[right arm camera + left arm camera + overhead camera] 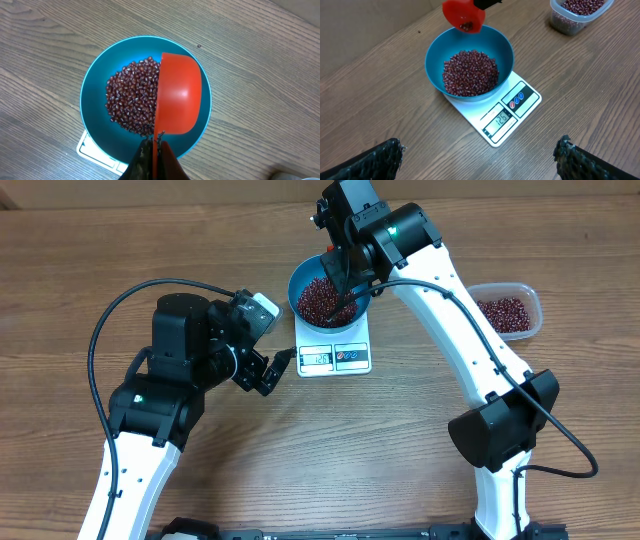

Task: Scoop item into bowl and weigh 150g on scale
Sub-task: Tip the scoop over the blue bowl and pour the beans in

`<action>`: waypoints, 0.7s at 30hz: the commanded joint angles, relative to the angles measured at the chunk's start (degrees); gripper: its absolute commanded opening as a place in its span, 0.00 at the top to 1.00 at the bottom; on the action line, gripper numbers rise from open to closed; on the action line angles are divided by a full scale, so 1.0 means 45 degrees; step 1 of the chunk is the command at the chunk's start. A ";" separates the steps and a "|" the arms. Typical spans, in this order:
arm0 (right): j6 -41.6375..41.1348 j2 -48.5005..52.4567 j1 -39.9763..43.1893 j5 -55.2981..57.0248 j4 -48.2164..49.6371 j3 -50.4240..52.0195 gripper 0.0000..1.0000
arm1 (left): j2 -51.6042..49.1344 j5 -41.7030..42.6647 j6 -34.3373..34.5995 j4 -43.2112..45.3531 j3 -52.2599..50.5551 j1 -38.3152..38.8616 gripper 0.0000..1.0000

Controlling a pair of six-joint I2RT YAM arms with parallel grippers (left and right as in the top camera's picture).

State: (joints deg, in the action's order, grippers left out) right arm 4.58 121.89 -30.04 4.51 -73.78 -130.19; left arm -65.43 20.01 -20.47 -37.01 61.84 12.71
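The blue bowl (298,280) stands on the white scale (337,358), about half full of red-brown beans (318,300). My right gripper (157,150) is shut on the flat handle of a red scoop (180,95), which hangs tipped on its side over the right half of the bowl (92,85). The left wrist view shows a few beans still in the scoop (464,15) above the bowl's far rim (435,60). My left gripper (477,162) stands wide open and empty over bare table, just left of the scale (520,100), whose display is lit.
A clear plastic tub (505,310) holding more beans sits at the right, behind the right arm (470,350). The left arm's cable (120,310) loops over the table's left side.
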 commanded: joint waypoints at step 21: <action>0.3288 -0.0559 -0.0058 0.0296 0.0602 -0.0442 0.96 | -0.0034 0.0175 0.0180 0.0034 -0.0019 -0.0068 0.00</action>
State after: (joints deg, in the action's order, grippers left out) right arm 14.15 121.89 -30.04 4.86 -71.55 -130.19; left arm -65.43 20.01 -20.45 -37.01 61.84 12.71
